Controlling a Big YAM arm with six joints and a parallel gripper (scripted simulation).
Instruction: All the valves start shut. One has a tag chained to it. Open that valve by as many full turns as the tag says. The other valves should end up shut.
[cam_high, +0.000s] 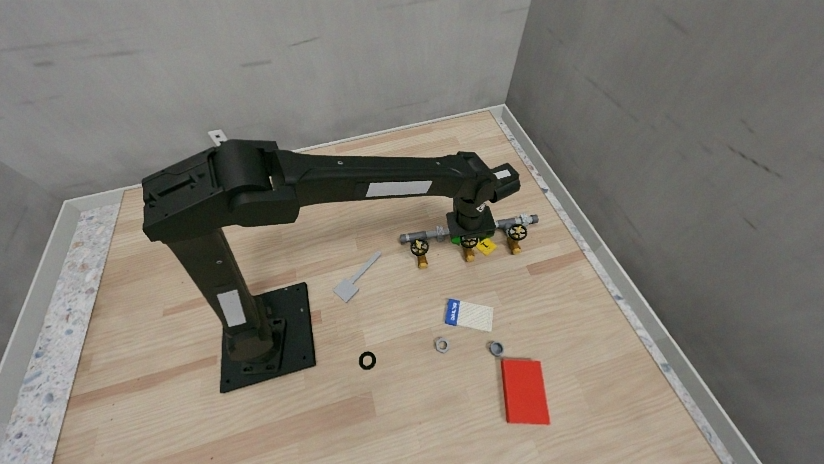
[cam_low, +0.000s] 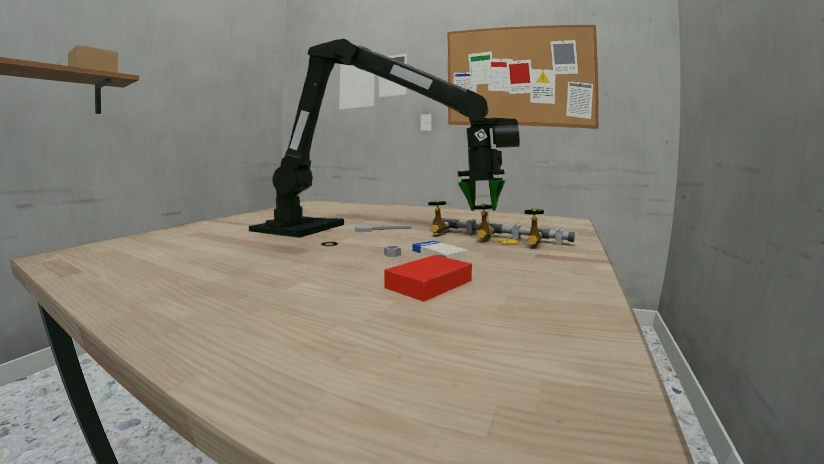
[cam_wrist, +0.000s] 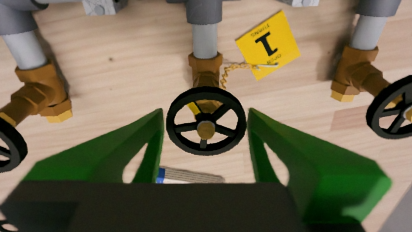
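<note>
Three brass valves with black handwheels sit on a grey pipe (cam_high: 426, 235) (cam_low: 510, 229). The middle valve (cam_high: 468, 242) (cam_low: 483, 227) (cam_wrist: 205, 119) has a yellow tag (cam_high: 486, 246) (cam_low: 508, 242) (cam_wrist: 267, 44) chained to it, marked "1". My gripper (cam_high: 469, 236) (cam_low: 482, 202) (cam_wrist: 205, 116) points straight down over the middle handwheel. Its green fingers stand on either side of the wheel with a small gap on each side, so it is open. The left valve (cam_high: 425, 250) (cam_low: 437, 219) (cam_wrist: 35, 90) and the right valve (cam_high: 517, 231) (cam_low: 534, 227) (cam_wrist: 357, 75) stand apart from the fingers.
A red box (cam_high: 523, 390) (cam_low: 427, 276), a white and blue box (cam_high: 469, 314) (cam_low: 441, 248), two grey nuts (cam_high: 441, 344) (cam_high: 494, 347), a black ring (cam_high: 367, 360) and a grey scraper (cam_high: 354, 279) lie on the table nearer the front. The arm's base plate (cam_high: 288, 340) is at the left.
</note>
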